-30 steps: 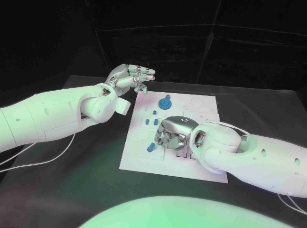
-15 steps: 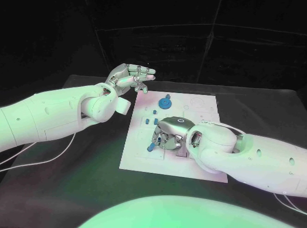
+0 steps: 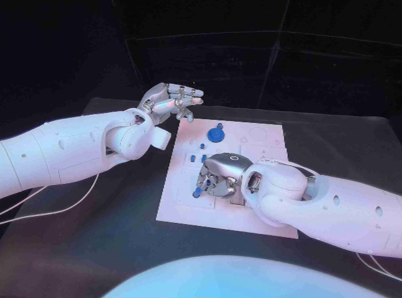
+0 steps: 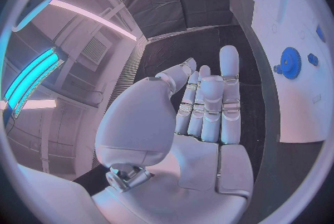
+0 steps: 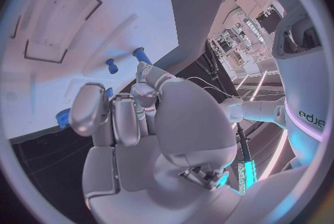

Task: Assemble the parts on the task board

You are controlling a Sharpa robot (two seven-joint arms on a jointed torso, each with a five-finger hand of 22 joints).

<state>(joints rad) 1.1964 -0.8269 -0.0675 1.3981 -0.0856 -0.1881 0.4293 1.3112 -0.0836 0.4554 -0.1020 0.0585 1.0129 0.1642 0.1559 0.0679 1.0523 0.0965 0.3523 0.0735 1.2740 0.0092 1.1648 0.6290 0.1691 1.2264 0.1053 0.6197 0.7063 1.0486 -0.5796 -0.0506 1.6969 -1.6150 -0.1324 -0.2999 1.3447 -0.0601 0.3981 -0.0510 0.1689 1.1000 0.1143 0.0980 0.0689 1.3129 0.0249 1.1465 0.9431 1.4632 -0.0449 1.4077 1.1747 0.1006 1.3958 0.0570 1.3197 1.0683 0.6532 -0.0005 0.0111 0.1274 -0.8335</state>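
Observation:
The white task board [image 3: 265, 144] lies in the middle of the black table. A blue gear [image 3: 217, 133] stands near its far left corner, with small blue pegs [image 3: 192, 158] nearer along the left side. My right hand [image 3: 221, 175] hovers over the board with its fingers curled over the pegs, and a blue part [image 3: 197, 190] lies at its fingertips. In the right wrist view a sliver of blue [image 5: 109, 92] shows between thumb and finger; whether it is held is unclear. My left hand [image 3: 170, 102] hovers off the board's far left corner, its palm [image 4: 202, 123] bare.
Recessed slots [image 5: 59, 18] mark the board beside my right hand. White cables [image 3: 40, 208] trail over the table under my left arm. Bare black table [image 3: 344, 136] lies to the right of the board.
My right hand has shifted only slightly left over the board, and its fingers are still over the blue parts there. The left hand has stayed put.

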